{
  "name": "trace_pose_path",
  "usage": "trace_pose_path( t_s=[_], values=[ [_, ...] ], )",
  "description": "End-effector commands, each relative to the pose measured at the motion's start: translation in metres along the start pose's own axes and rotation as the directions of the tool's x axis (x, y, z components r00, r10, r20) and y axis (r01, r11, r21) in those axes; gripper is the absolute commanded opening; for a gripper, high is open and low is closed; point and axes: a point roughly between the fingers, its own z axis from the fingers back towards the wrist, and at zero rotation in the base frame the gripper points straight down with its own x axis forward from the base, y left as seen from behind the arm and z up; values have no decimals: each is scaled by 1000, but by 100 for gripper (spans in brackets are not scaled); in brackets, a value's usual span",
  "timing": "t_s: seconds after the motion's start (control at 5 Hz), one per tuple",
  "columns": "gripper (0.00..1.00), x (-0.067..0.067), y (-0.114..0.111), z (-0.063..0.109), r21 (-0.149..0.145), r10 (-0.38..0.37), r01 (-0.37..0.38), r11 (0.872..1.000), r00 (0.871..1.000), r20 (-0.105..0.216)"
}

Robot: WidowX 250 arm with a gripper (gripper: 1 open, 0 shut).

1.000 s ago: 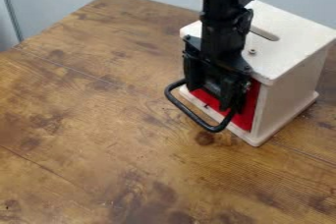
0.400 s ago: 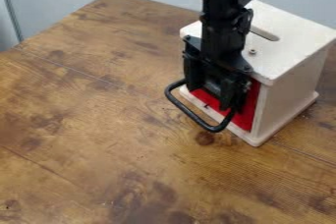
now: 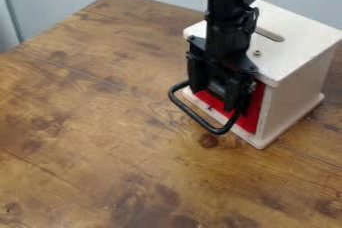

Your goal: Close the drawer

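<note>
Handle: one big black loop [image 3: 201,125] juts out low in front, nearest us; if we come down or sideways carelessly, we could snag it and drag the drawer open instead of shutting it.

Drawer: its red front [image 3: 250,117] sits at the lower front of the white box, behind the loop and partly covered by our arm. It looks shut or very nearly so, though we cannot tell whether a thin gap remains. The likeliest failure is stopping a little short because our own arm hides that gap.

Gripper: our black gripper [image 3: 227,87] hangs fingers down right at the drawer front, above the back of the loop. We cannot tell how far apart its fingers are, nor whether they touch or hold anything. If a finger is hooked inside the loop, backing away could pull the drawer out again.

Box: the white body [image 3: 297,90] stands on the wooden table [image 3: 100,112] behind the gripper. Nothing we see fastens it down, so a hard shove after the drawer bottoms out could slide or twist it, and an off-centre push could make the drawer bind.

Top: the slotted lid [image 3: 287,42] lies close behind our arm; pressing forward too high could knock its front edge and tip the box, with the drawer unmoved.
</note>
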Motion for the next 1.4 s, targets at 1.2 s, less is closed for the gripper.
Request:
trace_pose_path(
  t_s=[1.2],
  values=[
    [100,-1,40,-35,31,-50,50,998,999,8]
  ],
)
